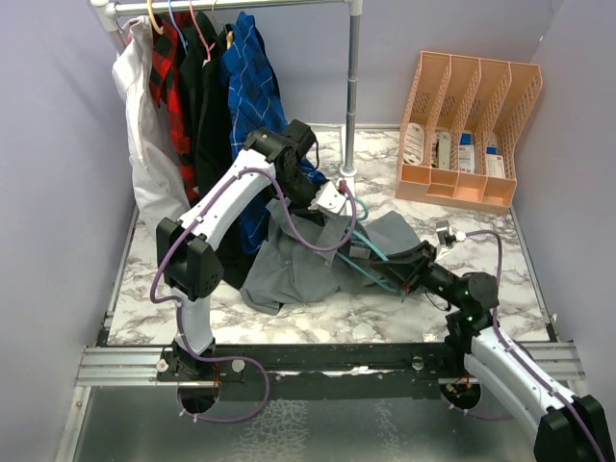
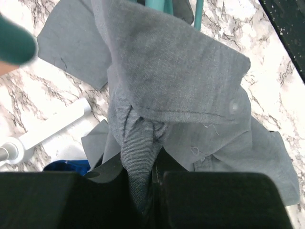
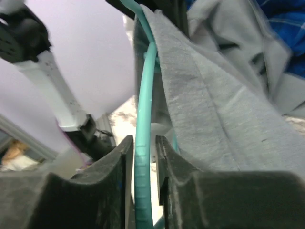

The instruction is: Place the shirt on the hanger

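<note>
The grey shirt (image 1: pixel 308 260) lies bunched in the middle of the marble table, its upper part lifted. My left gripper (image 1: pixel 332 202) is above it, shut on a twisted fold of the shirt (image 2: pixel 181 71) that runs down between the left gripper's (image 2: pixel 143 176) jaws. The teal hanger (image 1: pixel 377 258) pokes out of the shirt's right side. My right gripper (image 1: pixel 399 274) is opening around it there. In the right wrist view the hanger's thin bar (image 3: pixel 144 119) passes between the right gripper's (image 3: pixel 143 148) jaws and up under the grey cloth (image 3: pixel 214 109). A bit of teal hanger (image 2: pixel 198 14) shows above the collar.
A clothes rack stands at the back left with a white garment (image 1: pixel 144 125), a red-and-black plaid shirt (image 1: pixel 171 67) and a blue plaid shirt (image 1: pixel 252 87). Its pole (image 1: pixel 353 87) rises behind the shirt. A peach file organiser (image 1: pixel 472 125) sits at the back right.
</note>
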You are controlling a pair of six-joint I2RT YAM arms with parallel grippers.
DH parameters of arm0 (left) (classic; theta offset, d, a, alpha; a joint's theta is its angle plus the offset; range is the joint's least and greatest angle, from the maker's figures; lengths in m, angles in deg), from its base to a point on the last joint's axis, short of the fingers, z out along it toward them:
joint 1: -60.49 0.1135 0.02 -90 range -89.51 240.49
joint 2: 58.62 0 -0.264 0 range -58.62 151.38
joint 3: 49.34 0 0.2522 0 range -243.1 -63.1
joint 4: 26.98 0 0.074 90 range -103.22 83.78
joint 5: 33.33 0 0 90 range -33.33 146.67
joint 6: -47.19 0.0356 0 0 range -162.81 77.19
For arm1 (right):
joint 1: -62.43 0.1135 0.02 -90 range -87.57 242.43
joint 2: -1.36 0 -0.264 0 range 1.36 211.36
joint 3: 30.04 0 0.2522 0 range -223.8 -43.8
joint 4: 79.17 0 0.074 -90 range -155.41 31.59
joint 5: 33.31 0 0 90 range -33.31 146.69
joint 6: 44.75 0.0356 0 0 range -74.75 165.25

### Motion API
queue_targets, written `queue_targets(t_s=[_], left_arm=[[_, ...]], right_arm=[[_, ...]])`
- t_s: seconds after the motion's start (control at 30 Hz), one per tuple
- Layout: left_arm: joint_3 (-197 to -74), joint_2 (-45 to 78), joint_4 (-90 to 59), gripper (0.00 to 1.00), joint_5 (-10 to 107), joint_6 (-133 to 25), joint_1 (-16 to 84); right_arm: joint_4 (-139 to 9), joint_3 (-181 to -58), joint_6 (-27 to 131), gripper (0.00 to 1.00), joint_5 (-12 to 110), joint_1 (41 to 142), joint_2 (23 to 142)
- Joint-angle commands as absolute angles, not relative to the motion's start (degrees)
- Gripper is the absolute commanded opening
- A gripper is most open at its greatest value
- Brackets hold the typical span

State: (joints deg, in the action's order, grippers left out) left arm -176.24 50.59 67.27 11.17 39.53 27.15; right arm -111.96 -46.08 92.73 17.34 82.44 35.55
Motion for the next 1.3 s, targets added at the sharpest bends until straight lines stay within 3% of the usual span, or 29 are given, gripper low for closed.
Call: queue_targets(t_s=[0.0, 0.13, 0.3, 0.37, 0.47, 0.6, 0.7, 0.8, 1.03, 1.17, 1.27], left_arm=[[-178.4, 47.4, 68.3, 0.00, 5.6, 39.0, 29.7], [-180.7, 45.2, 68.3, 0.00, 5.4, 39.1, 36.4], [-175.6, 39.2, 66.4, 0.00, 0.6, 38.2, 44.9], [-171.6, 34.8, 64.2, 0.00, -0.9, 38.2, 46.7], [-167.4, 29.9, 61.6, 0.00, -2.3, 38.8, 48.2], [-166.9, 26.9, 62.9, 0.00, -3.9, 39.1, 48.4], [-167.1, 25.1, 65.5, 0.00, -4.9, 41.1, 48.5], [-165.0, 21.6, 64.5, 0.00, -6.0, 41.9, 48.9], [-163.5, 19.2, 62.2, 0.00, -6.4, 39.2, 48.9], [-163.4, 19.4, 61.3, 0.00, -7.0, 37.8, 48.9], [-163.5, 19.2, 61.1, 0.00, -7.9, 37.1, 48.9]], right_arm=[[-92.2, -55.6, 85.2, 0.91, 23.8, 82.5, 29.3], [-69.5, -68.8, 75.4, 0.93, 36.0, 82.5, 20.4], [-49.7, -86.5, 65.6, 0.93, 44.1, 82.4, 23.1], [-43.8, -89.9, 64.2, 0.94, 44.6, 82.5, 24.4], [-39.6, -88.9, 66.6, 0.94, 34.7, 82.5, 23.9], [-45.9, -78.3, 75.8, 0.94, 19.8, 82.4, 18.2], [-50.8, -70.4, 84.8, 0.87, 31.2, 82.5, 7.5], [-56.2, -62.8, 93.0, 0.72, 38.5, 82.5, 1.9], [-92.3, -50.7, 108.4, 0.62, 22.6, 82.5, 23.4], [-98.5, -52.4, 109.1, 0.67, 17.6, 82.5, 35.2], [-104.6, -50.7, 112.1, 0.72, 20.9, 82.6, 37.4]])
